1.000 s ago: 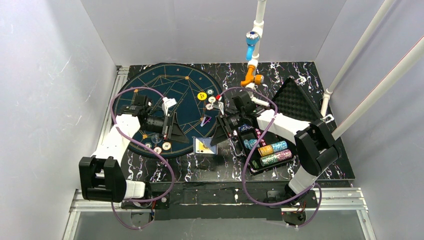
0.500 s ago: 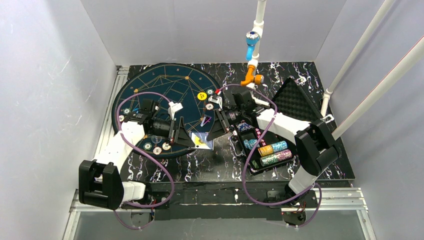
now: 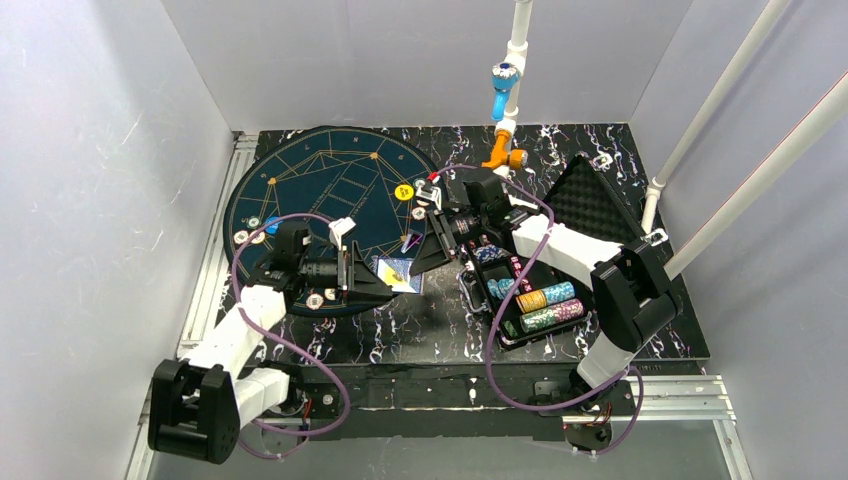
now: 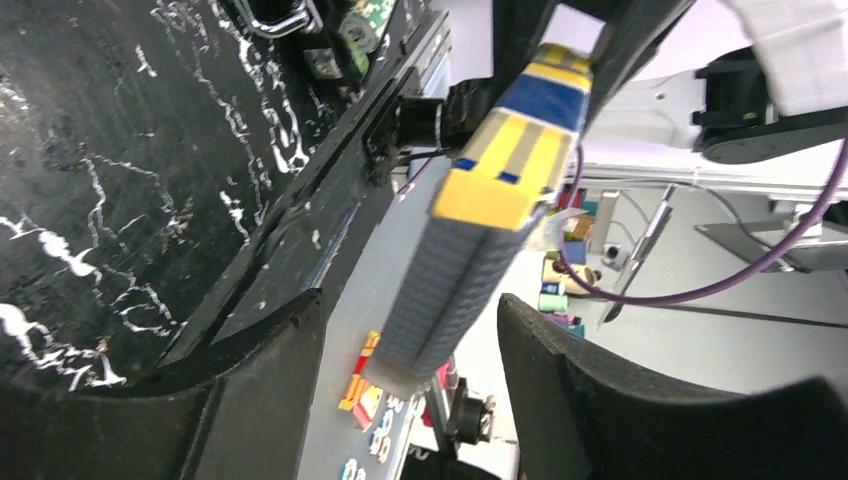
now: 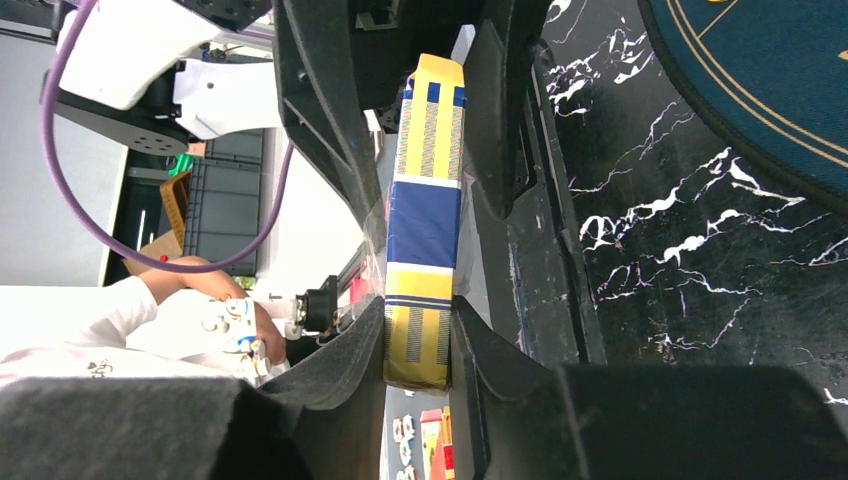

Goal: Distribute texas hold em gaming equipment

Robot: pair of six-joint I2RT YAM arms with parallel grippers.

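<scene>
- The nearest strip of the table (image 3: 400, 340), between the two arm bases, is bare black marbled surface running back from the front edge.
- Just beyond it the left gripper (image 3: 383, 280) points right, over the near-right rim of the mat (image 3: 330, 170).
- Its jaws are apart and straddle the card box (image 3: 400, 272), one on each side. The left wrist view shows a gap between the box (image 4: 490, 170) and the right finger (image 4: 620, 400).
- The right gripper (image 3: 420, 262) comes in from the far right and is closed on the same box. In its own wrist view both pads press the yellow and blue flanks (image 5: 425, 220).
- The box hangs broad face up between the two grippers, off the table, over the line where the mat's rim meets bare table.
- Chips (image 3: 315, 300) lie on the near rim of the mat just left of the left gripper, and more sit at its left rim near the table's side rail.
- To the right the case (image 3: 505, 335) sits near the table's right edge, with the right arm lying across it. Chip stacks (image 3: 545, 297) fill its near part and its lid (image 3: 590, 200) tilts open behind.
- Farther back, the middle of the mat is open. A yellow chip (image 3: 404, 192) and a few pale ones sit at its far-right rim, beside the right arm's wrist.
- A pipe (image 3: 505, 100) rises at the far edge.
</scene>
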